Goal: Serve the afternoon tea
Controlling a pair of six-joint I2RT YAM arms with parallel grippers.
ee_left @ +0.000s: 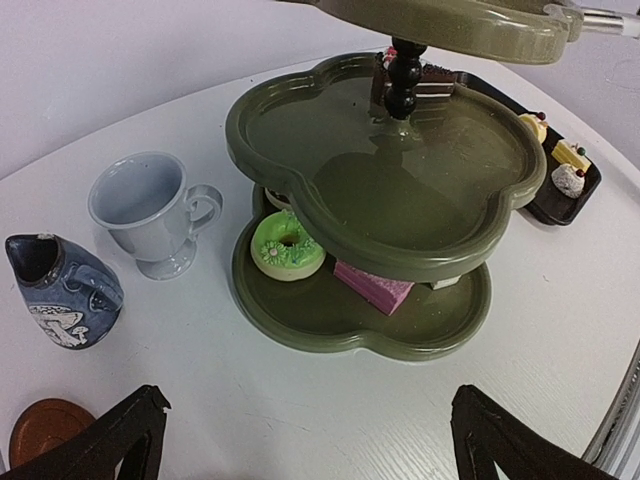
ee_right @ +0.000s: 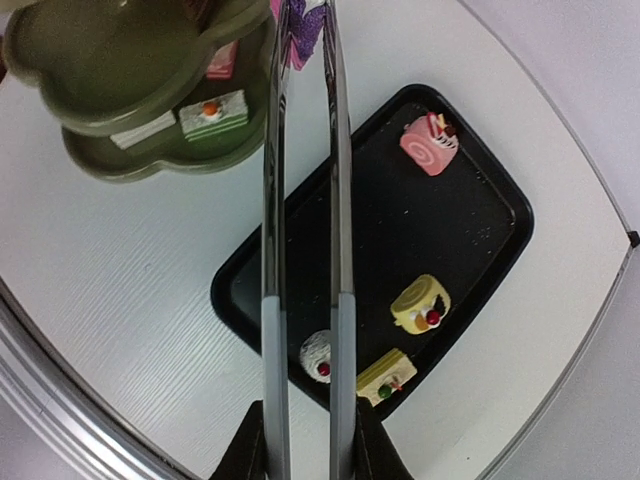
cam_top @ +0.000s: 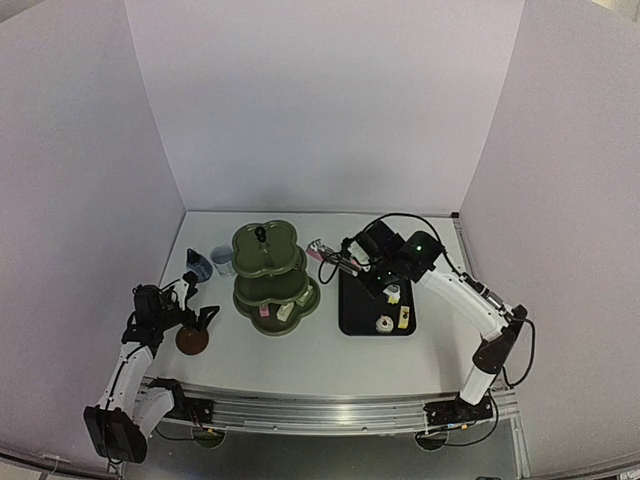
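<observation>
The right fingers [ee_right: 248, 460] are clamped on the tongs [ee_right: 300, 250]. Only the fingers' dark tips show at the bottom edge of the wrist view. The tong tips pinch a pink-and-purple pastry [ee_right: 300, 28], cut off by the top of that frame. From above it hangs just right of the top tier of the stand [cam_top: 270, 275].

On the tray [ee_right: 480, 230] lie a pink roll [ee_right: 430, 140], a yellow roll [ee_right: 420, 303], a yellow square [ee_right: 387, 375] and a white ball [ee_right: 318, 355] half hidden behind a tong arm.

The left fingers [ee_left: 110, 445] stand wide apart, holding nothing, low over the worktop [ee_left: 300, 400]. Near them is a brown disc [ee_left: 40, 430], cut by the frame. Ahead stand the jug [ee_left: 60, 290] and cup [ee_left: 150, 210], left of the stand.

The bottom tier carries a green doughnut [ee_left: 287, 245] and a pink slice [ee_left: 372, 285], both partly under the middle tier. A dark slice [ee_left: 430, 80] shows behind the post, seemingly on the middle tier.
</observation>
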